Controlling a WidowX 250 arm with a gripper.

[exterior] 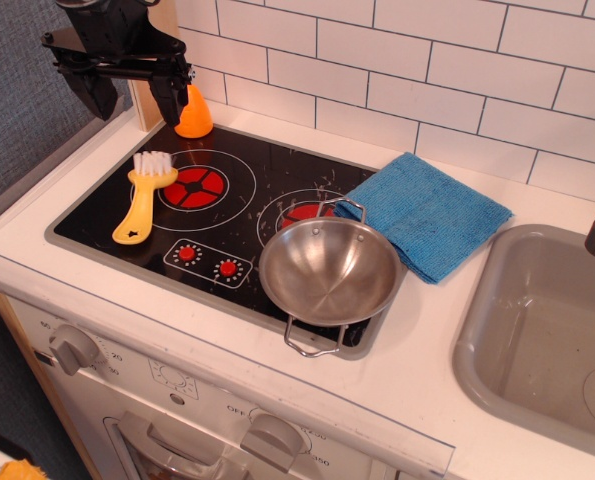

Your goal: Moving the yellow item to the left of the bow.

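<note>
Yellow item: the yellow brush (143, 198) lies flat on the black hob (127, 245), bristles at the far end touching the rim of the left burner ring (195, 187), handle pointing toward the near left corner. Nothing holds it.

Bow: the steel bowl (329, 272) sits on the near right part of the hob, one wire handle over the near edge, the other toward the right burner. It is empty and upright.

Relation: the brush is well apart from the bowl and to its left, so by my reading the placement asked for is met.

Pincer: the pincer (125, 85) hangs above the far left corner with its two fingers spread wide and nothing between them. It is clear of the brush, which suits a release rather than a grasp.

Why so placed: laid flat with the handle free, the brush should not roll. The bowl's position leaves the left burner area free for it.

Other things: an orange cone (193, 112) stands at the far left edge, just beside the pincer's right finger. A blue cloth (432, 213) lies folded right of the bowl, between hob and sink (537, 340), on the white desk (417, 390).

Writing: the knob panel (177, 385) carries small numerals and a word that looks like "OFF". No brand is legible.
</note>
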